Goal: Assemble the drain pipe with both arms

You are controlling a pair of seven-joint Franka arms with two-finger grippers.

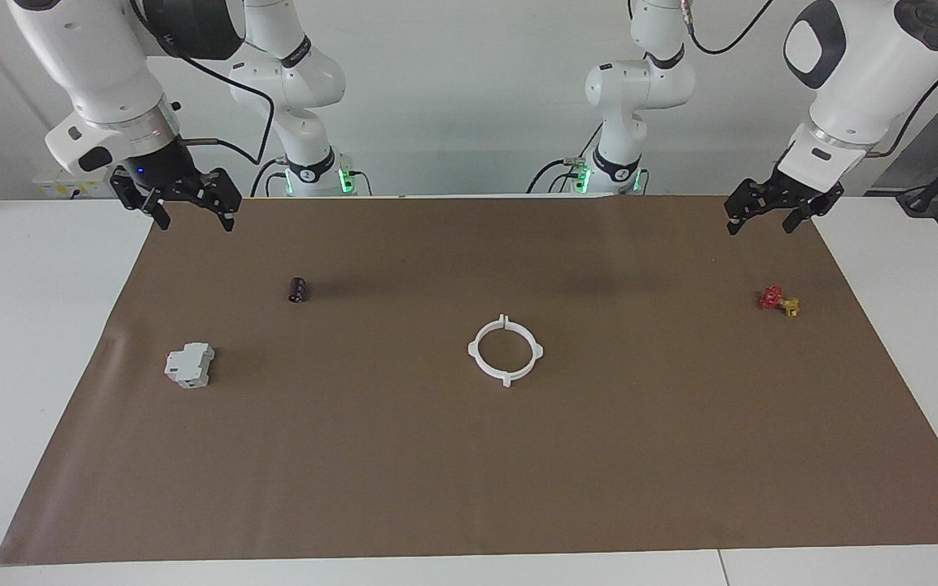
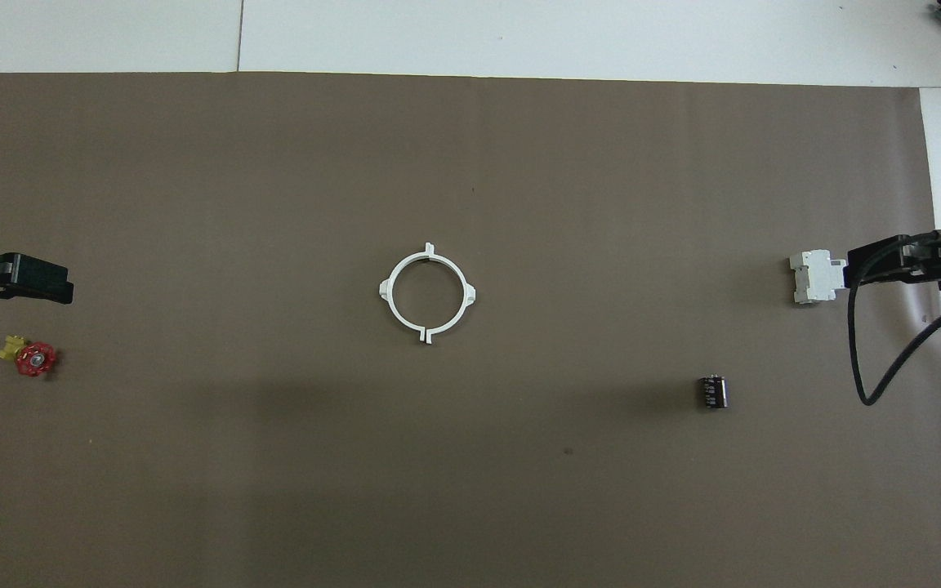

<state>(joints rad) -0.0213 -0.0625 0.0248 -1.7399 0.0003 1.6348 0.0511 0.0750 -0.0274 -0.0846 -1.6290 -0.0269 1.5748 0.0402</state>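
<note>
In overhead view, both black two-finger grippers are cut off by the pic's side edges: left gripper (image 2: 9,278), right gripper (image 2: 920,260). Grey-white boxy plastic block (image 2: 813,276) is partly covered by right gripper. Markings on small black cylinder (image 2: 712,391) too small to be read.

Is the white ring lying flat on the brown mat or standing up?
Flat. The white ring shows its whole round outline and all four little tabs on the brown mat, with neither gripper near it.
</note>
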